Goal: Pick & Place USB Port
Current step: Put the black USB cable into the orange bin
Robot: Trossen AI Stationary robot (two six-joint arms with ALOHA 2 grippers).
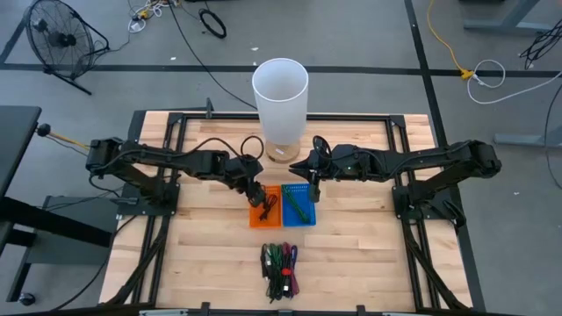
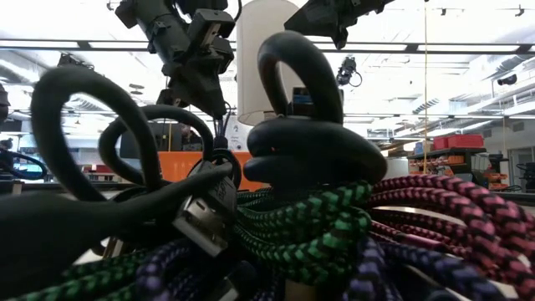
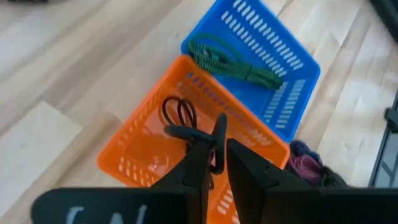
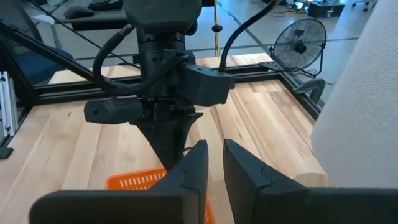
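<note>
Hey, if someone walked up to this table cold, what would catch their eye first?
Probably the tall white cylinder standing at the table's far edge, then the two bright baskets side by side mid-table: the orange basket and the blue basket, which holds a green cable. The left gripper hangs over the orange basket, pinching a black cable, while a heap of braided cables lies at the near edge.

My left gripper (image 1: 257, 200) points down with its fingers (image 3: 200, 163) pinched nearly together, while my right gripper (image 1: 313, 182) hangs close beside it, fingers (image 4: 194, 163) narrowly parted, both arms stretched inward.
</note>
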